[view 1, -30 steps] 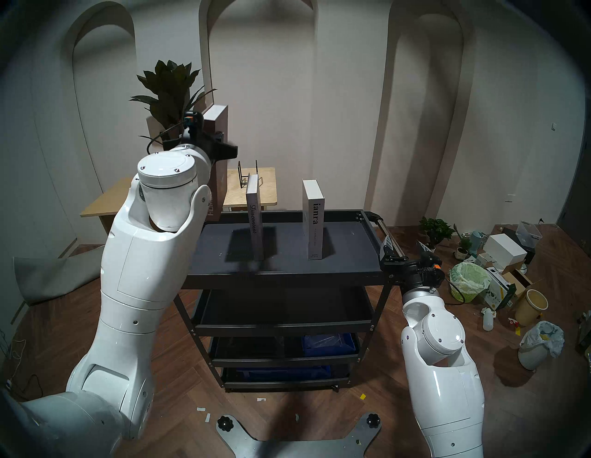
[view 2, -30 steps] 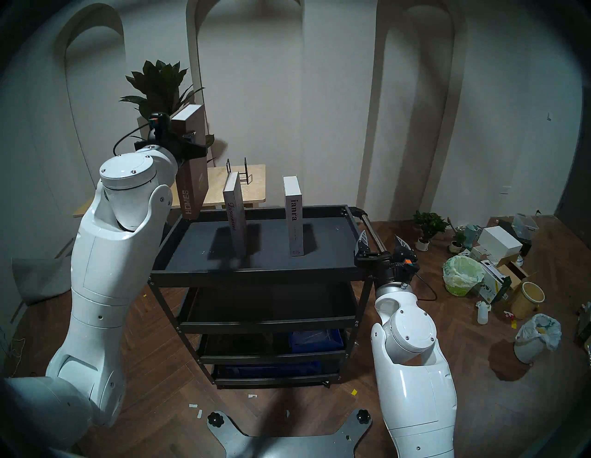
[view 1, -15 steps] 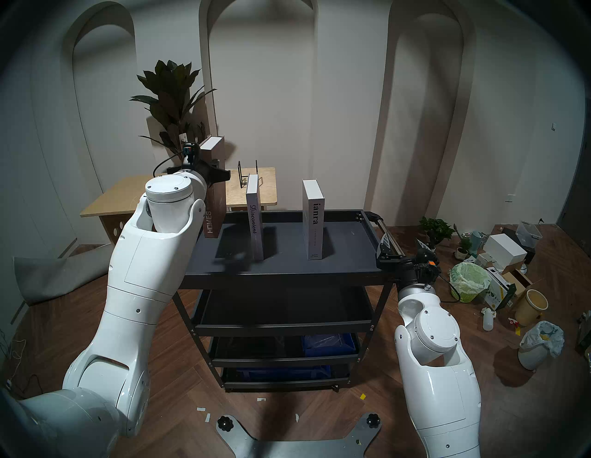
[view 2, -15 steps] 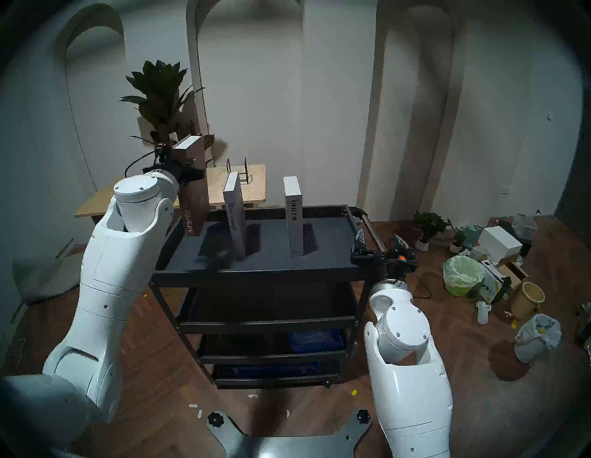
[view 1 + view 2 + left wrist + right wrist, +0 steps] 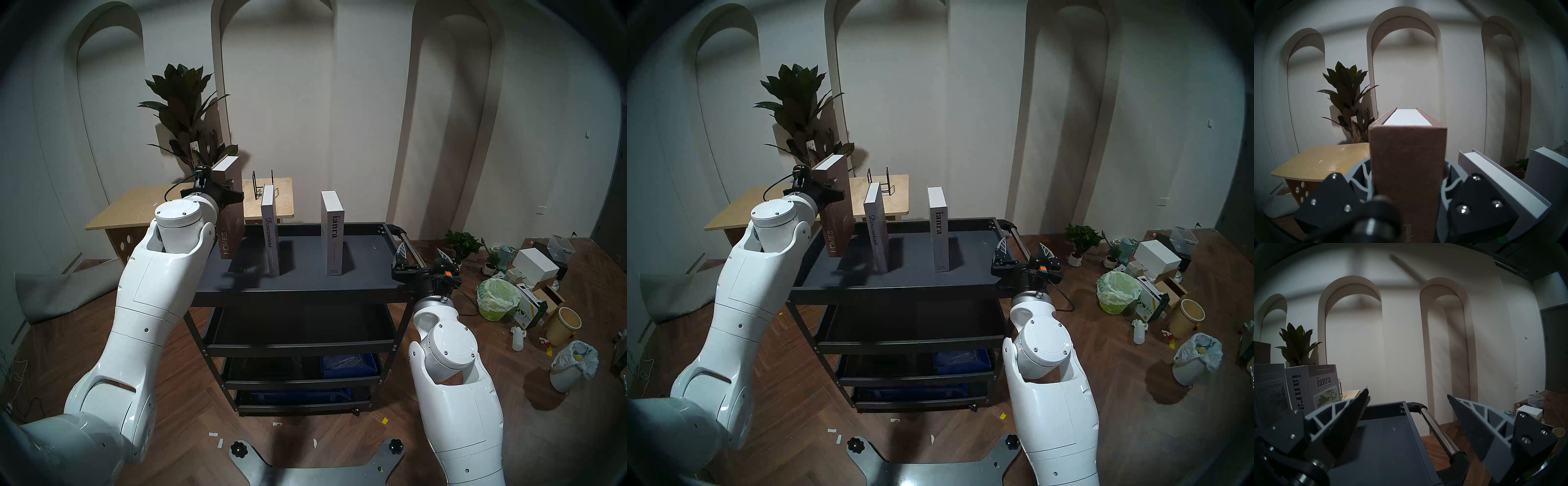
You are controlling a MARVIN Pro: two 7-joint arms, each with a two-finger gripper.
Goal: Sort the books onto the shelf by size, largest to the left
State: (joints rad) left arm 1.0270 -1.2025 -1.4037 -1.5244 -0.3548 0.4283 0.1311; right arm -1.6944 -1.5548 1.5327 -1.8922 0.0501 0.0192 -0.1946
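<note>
Brown "HOMES" book clamped in left end effector, upright on shelf.
"Discontent", "ianra" spines readable; right end effector fingers apart, empty.

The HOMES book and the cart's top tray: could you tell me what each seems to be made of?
HOMES book: matte brown cloth-like board, judging by its grainy, speckled spine. Top tray: probably painted metal, dark grey, flat and dull, with a folded rim.

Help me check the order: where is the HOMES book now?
In the head view, the HOMES book stands upright at the shelf's left end, beside Discontent.
</note>
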